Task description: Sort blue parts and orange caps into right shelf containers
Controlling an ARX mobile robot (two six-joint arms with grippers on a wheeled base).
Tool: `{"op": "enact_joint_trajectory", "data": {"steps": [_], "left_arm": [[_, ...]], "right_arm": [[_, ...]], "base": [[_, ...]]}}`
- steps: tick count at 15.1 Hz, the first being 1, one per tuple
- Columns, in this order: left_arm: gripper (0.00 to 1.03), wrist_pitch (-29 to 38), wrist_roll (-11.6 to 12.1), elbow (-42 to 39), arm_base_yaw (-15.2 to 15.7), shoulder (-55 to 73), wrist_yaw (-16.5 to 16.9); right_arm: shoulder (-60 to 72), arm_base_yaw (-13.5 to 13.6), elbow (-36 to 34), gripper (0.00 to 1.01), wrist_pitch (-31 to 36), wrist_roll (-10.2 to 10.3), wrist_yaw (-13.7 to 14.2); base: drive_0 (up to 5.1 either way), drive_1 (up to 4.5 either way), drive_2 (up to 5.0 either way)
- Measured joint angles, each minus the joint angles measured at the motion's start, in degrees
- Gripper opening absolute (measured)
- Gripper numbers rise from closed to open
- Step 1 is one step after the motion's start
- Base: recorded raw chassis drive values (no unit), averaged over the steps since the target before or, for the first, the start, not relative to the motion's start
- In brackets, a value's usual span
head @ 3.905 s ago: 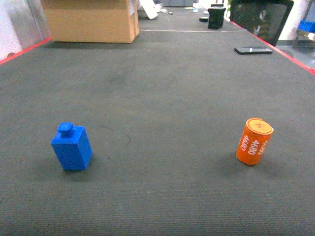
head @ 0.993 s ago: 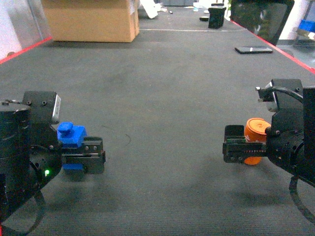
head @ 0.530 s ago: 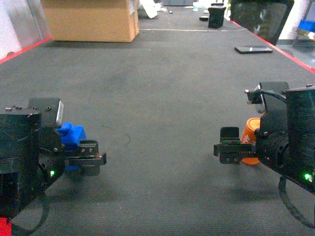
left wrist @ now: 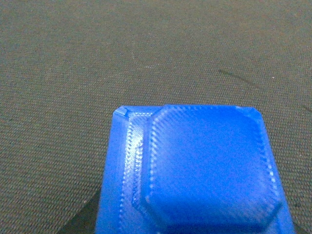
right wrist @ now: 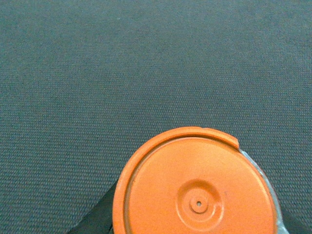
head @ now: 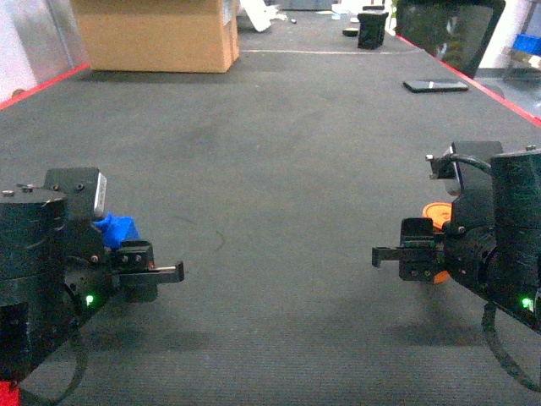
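Open mat (head: 279, 169) ahead; cardboard box (head: 156, 34) far-left.

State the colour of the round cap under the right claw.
Orange cap, plain, with a small centre dimple; the right wrist view shows it best.

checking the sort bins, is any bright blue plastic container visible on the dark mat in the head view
No, the dark mat carries a blue block, an orange can, a cardboard box and a phone.

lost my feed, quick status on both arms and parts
Left gripper around blue square plastic part. Right gripper at orange round cap. Grip unconfirmed. Path clear.
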Motion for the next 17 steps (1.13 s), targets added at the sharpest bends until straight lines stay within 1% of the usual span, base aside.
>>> {"op": "enact_joint_trajectory", "data": {"steps": [1, 3, 4, 5, 6, 7, 8, 9, 10, 12, 13, 14, 15, 17], "left_arm": [[0.42, 1.0, -0.1, -1.5, 0.1, -1.2, -0.2], [0.42, 4.0, 0.0, -5.0, 0.8, -5.7, -1.6], [0.42, 6.0, 0.3, -7.7, 1.3, -10.2, -2.4], [0.42, 7.2, 1.3, -10.1, 2.0, -14.6, -3.1], [0.42, 1.6, 4.1, -19.6, 5.9, -35.2, -5.7], [0.42, -10.9, 6.7, -23.6, 7.7, -59.3, -7.6], [0.42, -14.9, 7.5, -24.0, 7.3, -65.0, -8.2], [0.42, -18.0, 7.9, -24.2, 7.2, -69.7, -8.7], [0.42, -22.2, 8.0, -24.3, 6.6, -75.9, -9.3], [0.42, -27.3, 8.5, -24.5, 5.2, -84.0, -10.7], [0.42, -28.2, 9.0, -24.7, 4.6, -86.1, -11.6], [0.42, -28.5, 9.3, -25.0, 3.4, -88.1, -13.6], [0.42, -28.8, 9.4, -25.0, 2.9, -88.2, -14.2], [0.42, -28.9, 9.4, -25.1, 2.9, -88.1, -14.1]], "right_arm": [[-1.1, 0.2, -1.2, 0.45, 0.0, 0.0, 0.0], [-5.8, 0.3, -5.7, 0.45, 1.4, 0.0, 0.0], [-10.6, 0.3, -8.8, 0.45, 2.1, -0.1, 0.0], [-15.0, 0.3, -11.5, 0.45, 3.3, -0.7, 0.2], [-37.2, -0.1, -23.3, 0.44, -0.5, -3.2, 1.5], [-62.4, -1.2, -28.5, 0.44, -14.8, -5.7, 2.6], [-69.2, -1.2, -28.7, 0.44, -19.0, -6.0, 3.1], [-74.2, -1.3, -28.7, 0.44, -22.1, -6.3, 3.5], [-81.2, -1.6, -28.8, 0.44, -26.9, -6.7, 4.0], [-90.6, -2.0, -28.8, 0.44, -33.8, -7.1, 4.4], [-93.4, -2.0, -28.8, 0.44, -35.7, -7.1, 4.5], [-96.4, -1.3, -28.8, 0.44, -37.9, -7.1, 6.2], [-96.9, -0.4, -28.8, 0.44, -37.9, -7.1, 7.2], [-96.8, -0.4, -28.8, 0.44, -38.1, -7.1, 7.1]], "base": [[0.0, 0.00, 0.0], [0.0, 0.00, 0.0], [0.0, 0.00, 0.0], [0.0, 0.00, 0.0], [0.0, 0.00, 0.0], [0.0, 0.00, 0.0], [0.0, 0.00, 0.0], [0.0, 0.00, 0.0], [0.0, 0.00, 0.0], [0.0, 0.00, 0.0], [0.0, 0.00, 0.0], [0.0, 0.00, 0.0], [0.0, 0.00, 0.0], [0.0, 0.00, 0.0]]}}
